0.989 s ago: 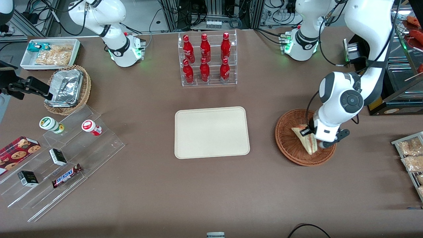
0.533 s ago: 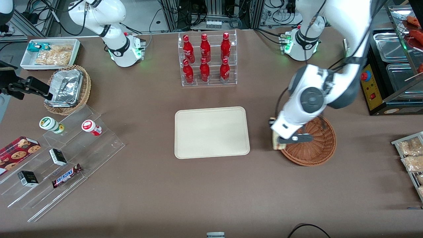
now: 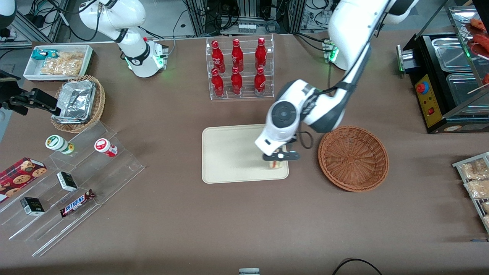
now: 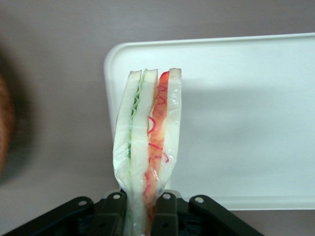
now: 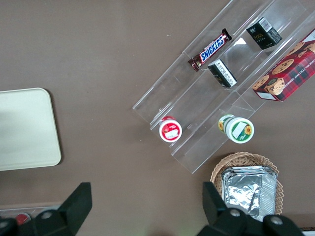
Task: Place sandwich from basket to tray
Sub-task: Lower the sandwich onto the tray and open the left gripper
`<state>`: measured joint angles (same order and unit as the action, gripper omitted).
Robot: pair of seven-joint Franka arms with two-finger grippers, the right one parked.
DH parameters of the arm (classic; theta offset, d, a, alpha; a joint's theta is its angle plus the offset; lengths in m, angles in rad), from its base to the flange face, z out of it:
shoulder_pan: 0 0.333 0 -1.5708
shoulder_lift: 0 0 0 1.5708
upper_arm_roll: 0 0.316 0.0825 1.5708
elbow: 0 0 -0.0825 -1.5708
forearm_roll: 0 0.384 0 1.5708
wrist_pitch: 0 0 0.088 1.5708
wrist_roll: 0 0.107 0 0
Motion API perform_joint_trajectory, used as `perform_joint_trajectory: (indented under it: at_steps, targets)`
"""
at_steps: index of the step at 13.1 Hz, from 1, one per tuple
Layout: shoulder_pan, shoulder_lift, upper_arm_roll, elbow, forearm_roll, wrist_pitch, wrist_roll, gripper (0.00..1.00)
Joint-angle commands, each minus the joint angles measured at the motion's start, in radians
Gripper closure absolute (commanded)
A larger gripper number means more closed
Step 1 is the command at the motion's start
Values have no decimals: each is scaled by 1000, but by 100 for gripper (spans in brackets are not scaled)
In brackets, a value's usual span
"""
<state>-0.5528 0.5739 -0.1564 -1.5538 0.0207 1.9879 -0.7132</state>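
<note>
Brown cloth covered the counter (image 3: 237,221), and the left arm's claw (image 3: 278,159) hung over the tray (image 3: 229,152), at the tray's corner nearest the basket (image 3: 353,158) and the front camera. It was clenched on the sandwich (image 4: 147,147): the wrist view showed the two dark fingers (image 4: 112,211) pinching the wrapped wedge at one end, so that the bread stood on edge with its green and red filling layers facing the camera. From the front only a small pale bit of the sandwich (image 3: 276,164) showed under the claw, over the tray's rim; whether it touched the tray I could not tell.

Just beside the claw, toward the working arm's end of the counter, the woven basket sat with nothing in it. Farther from the front camera than the claw stood a clear rack of red bottles (image 3: 238,68). Well away from the claw, toward the parked arm's end, a stepped clear shelf (image 3: 72,183) carried a chocolate bar (image 3: 77,203) and two small cups (image 3: 106,147), and a tan basket with a foil container (image 3: 76,101) sat near a white bin of snacks (image 3: 59,63).
</note>
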Motion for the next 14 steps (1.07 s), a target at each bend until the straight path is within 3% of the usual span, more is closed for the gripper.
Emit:
perform_joint_trajectory:
  at_steps: [1,11,12,13,14]
  targets:
    - [-65,89,11,131,8,-18,-90,95]
    - [-184,219,14,170,13,141,-233,89]
    - [-184,222,15,170,13,141,-233,81]
    - [-184,222,15,170,15,141,-235,52]
    - [-182,221,15,170,15,141,-235,1]
